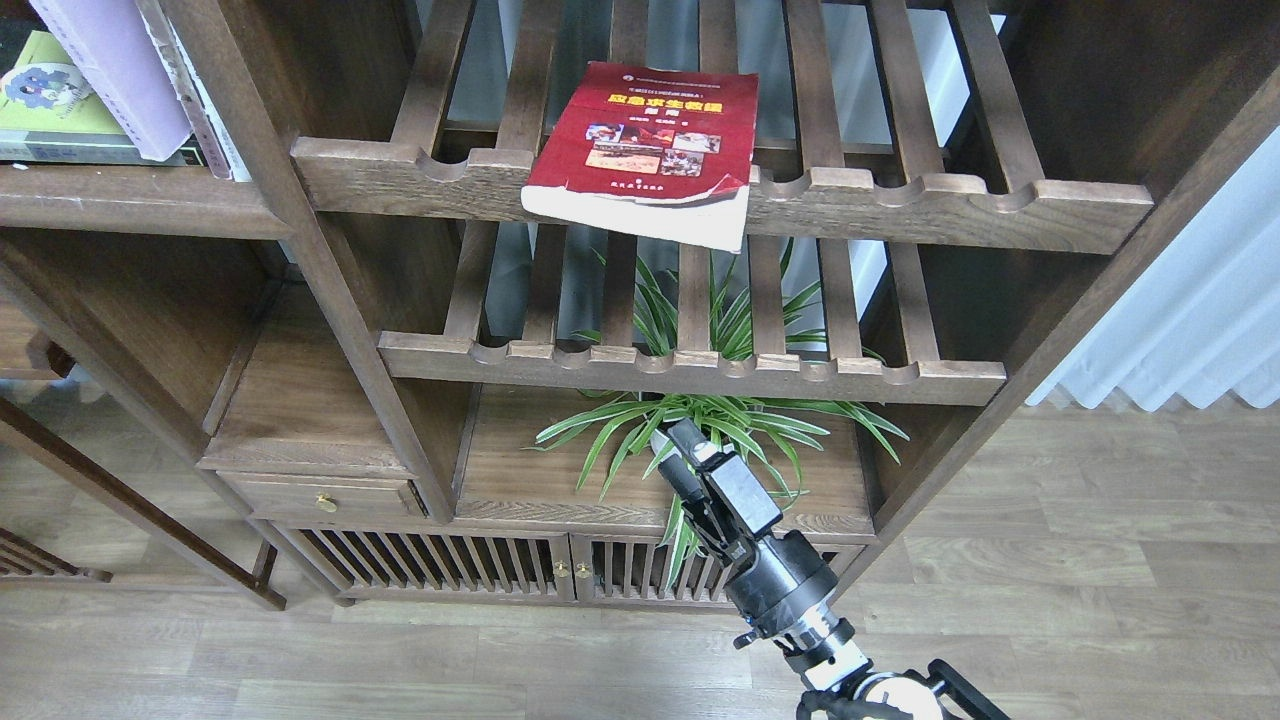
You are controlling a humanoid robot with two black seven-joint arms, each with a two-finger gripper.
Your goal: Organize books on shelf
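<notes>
A red paperback with a yellow title and small photos point(645, 150) lies flat on the upper slatted wooden rack point(900, 200), its near edge overhanging the scalloped rail, long axis running near to far. The right arm's fingers point(668, 447), far below and slightly right of it by a green spider plant point(700, 420), are open and empty. The lavender-white book point(115, 70) and yellow-green book point(45, 100) sit on the solid dark-brown shelf point(120, 200), far left.

A red book point(645, 135) with yellow title and small photos is seen; a lavender book point(115, 70), a yellow-green book point(45, 105), dark-brown slatted racks point(700, 365), and green striped leaves point(700, 410).
</notes>
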